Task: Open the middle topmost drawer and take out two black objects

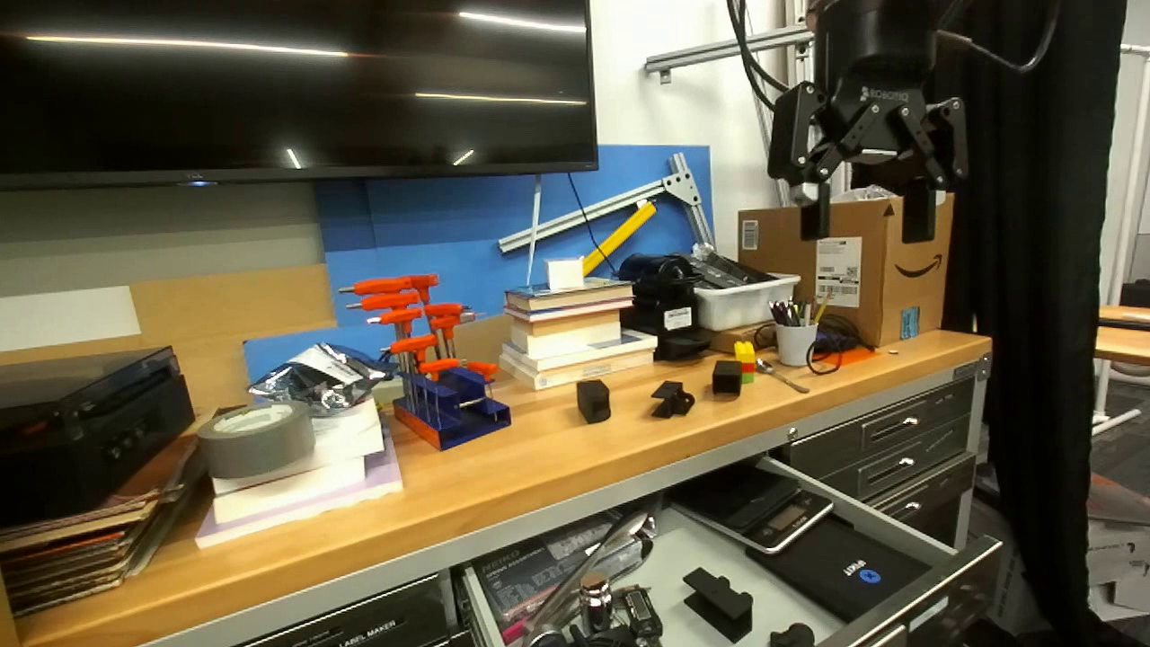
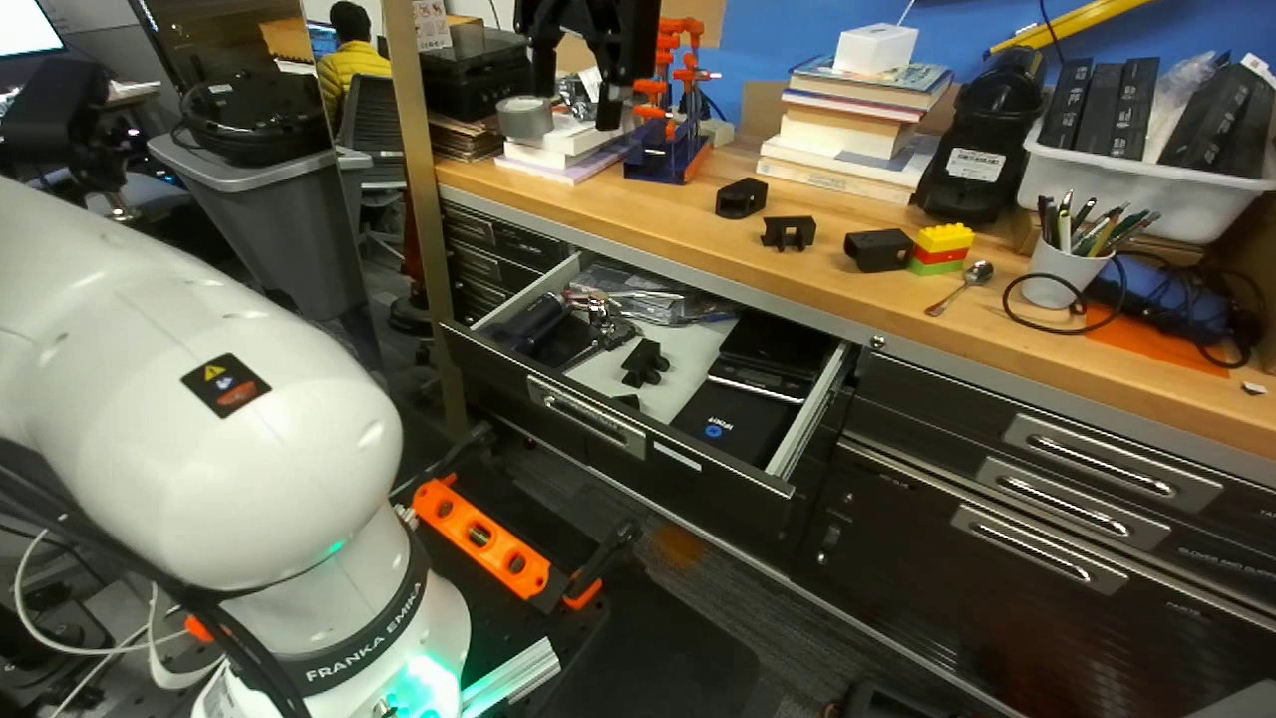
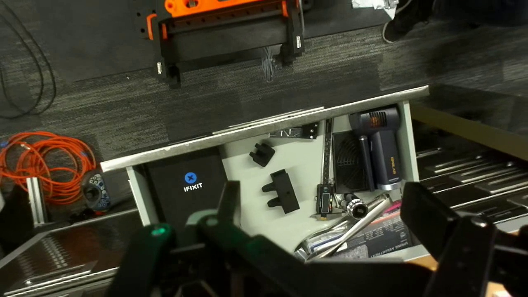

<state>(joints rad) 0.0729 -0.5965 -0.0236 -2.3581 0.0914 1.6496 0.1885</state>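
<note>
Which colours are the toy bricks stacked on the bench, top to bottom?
Yellow, red, green; the toy bricks show best in an exterior view.

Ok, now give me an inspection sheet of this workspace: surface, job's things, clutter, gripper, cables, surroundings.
Surface: wooden bench, three black pieces on it.
Job's things: drawer open; larger black part and smaller black part inside, apart, neither gripped. Whether the bench pieces came from the drawer: cannot tell.
Drawer clutter: caliper, scale, flat IFIXIT item.
Bench clutter: books, tape roll, spoon, toy bricks.
Gripper: open, raised; nothing seen between its fingers.
Cables: black cable looped by the pen cup; orange cable coiled on the floor.
Surroundings: person in yellow in the background of an exterior view; dark shoe near the wrist view's top edge; dark screen above the bench.
</note>
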